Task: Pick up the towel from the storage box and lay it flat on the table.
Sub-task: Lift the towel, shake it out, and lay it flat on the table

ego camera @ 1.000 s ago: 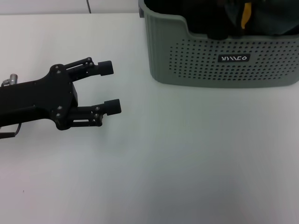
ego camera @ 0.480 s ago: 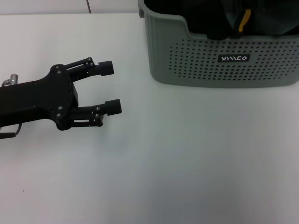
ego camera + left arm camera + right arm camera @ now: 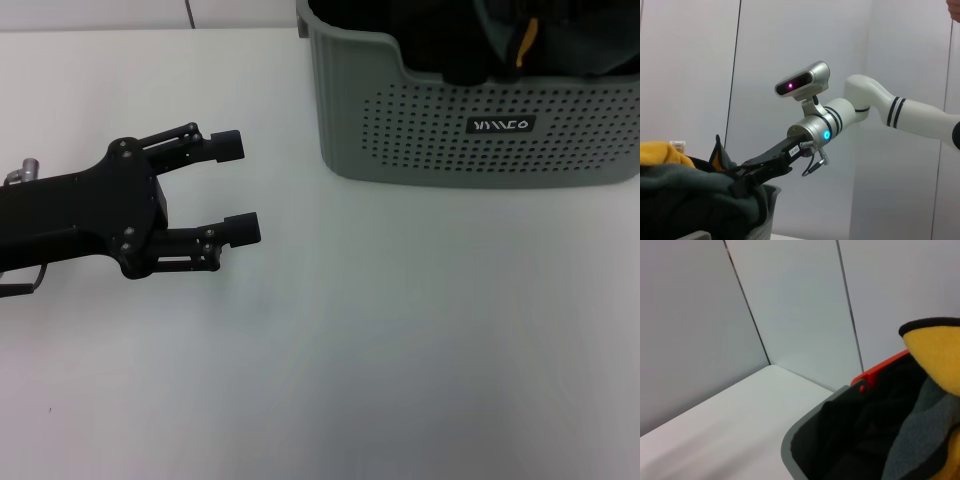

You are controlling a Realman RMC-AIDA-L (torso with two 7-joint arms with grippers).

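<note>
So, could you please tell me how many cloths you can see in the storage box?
2, both bunched in the storage box: the towel, yellow on one side and grey-teal on the other, and a black cloth beside it. More may lie hidden underneath.

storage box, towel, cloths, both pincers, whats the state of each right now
storage box: upright on the table, open-topped, full of cloths.
towel: bunched in the box, not laid out.
black cloth: heaped in the box.
left pincer: open, empty, above the table beside the box.
right pincer: reaching into the box among the cloths.
</note>
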